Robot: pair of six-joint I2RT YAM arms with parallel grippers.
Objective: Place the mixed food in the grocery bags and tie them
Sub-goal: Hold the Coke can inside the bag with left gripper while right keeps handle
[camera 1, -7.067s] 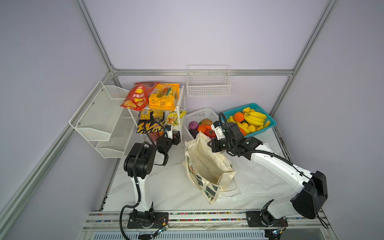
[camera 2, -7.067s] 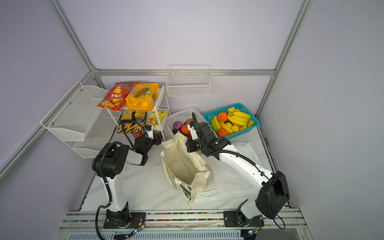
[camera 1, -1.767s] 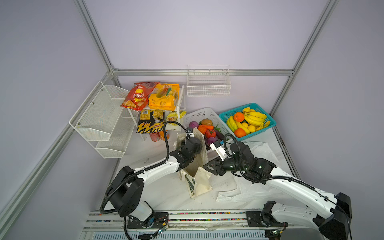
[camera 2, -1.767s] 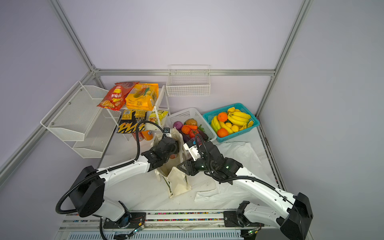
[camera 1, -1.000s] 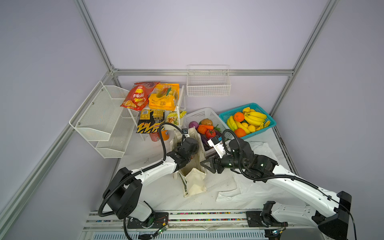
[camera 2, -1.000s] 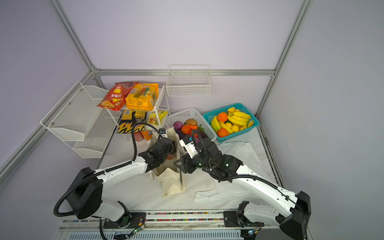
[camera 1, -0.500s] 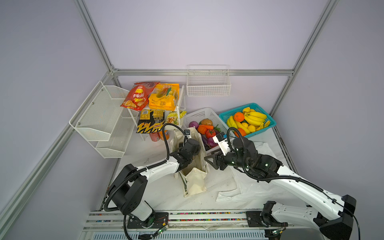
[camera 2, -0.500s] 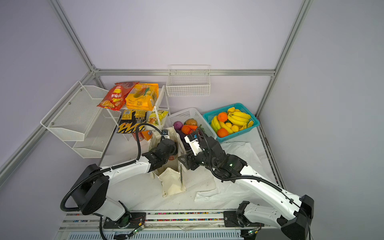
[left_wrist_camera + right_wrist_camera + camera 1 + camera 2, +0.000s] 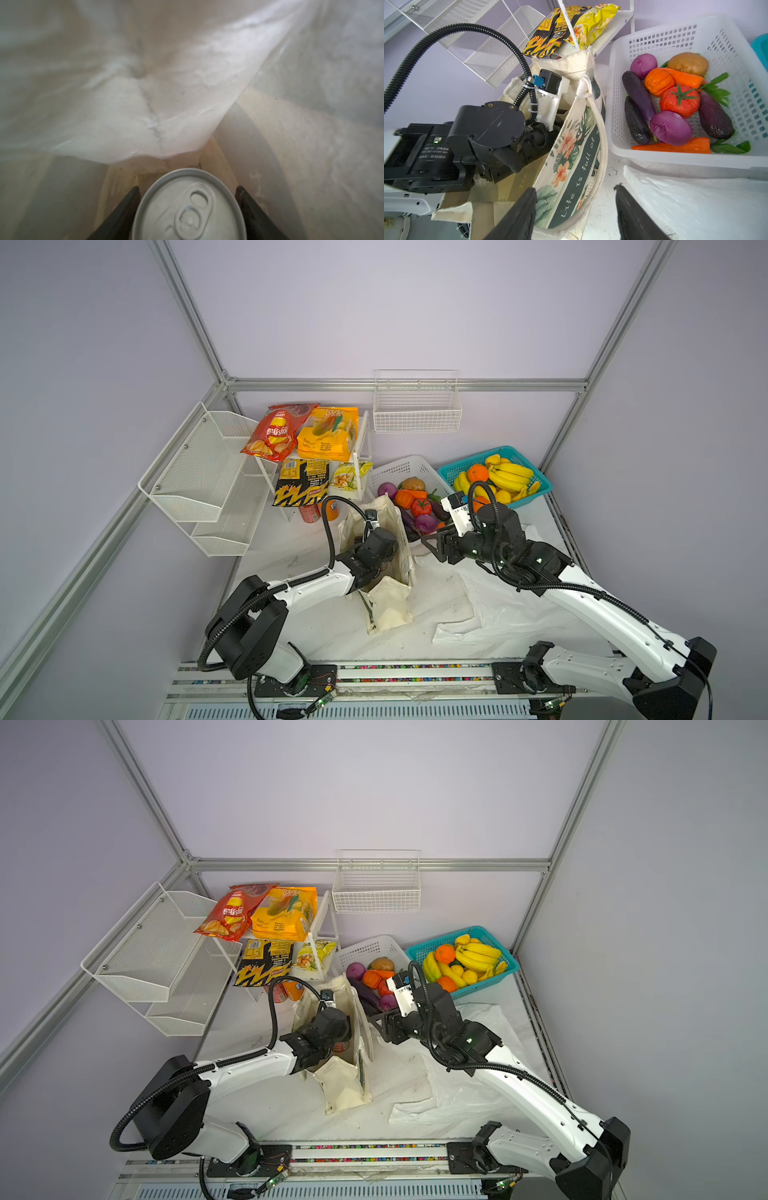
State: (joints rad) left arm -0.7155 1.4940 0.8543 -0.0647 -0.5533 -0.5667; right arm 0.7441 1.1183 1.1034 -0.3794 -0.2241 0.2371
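The white standing rack at the left holds the black snack packet (image 9: 300,489). Mid-bench the cream tote (image 9: 388,605) stands upright. The left tool (image 9: 187,189) is deep inside it, clamped on the drink can (image 9: 188,218), pull-tab up. Just right of that, the right tool (image 9: 575,188) gapes wide, beside the tote's printed side. The plastic bag (image 9: 498,597) lies flat beyond. One orange (image 9: 444,953) and a second orange (image 9: 448,984) sit in the teal basket (image 9: 498,975).
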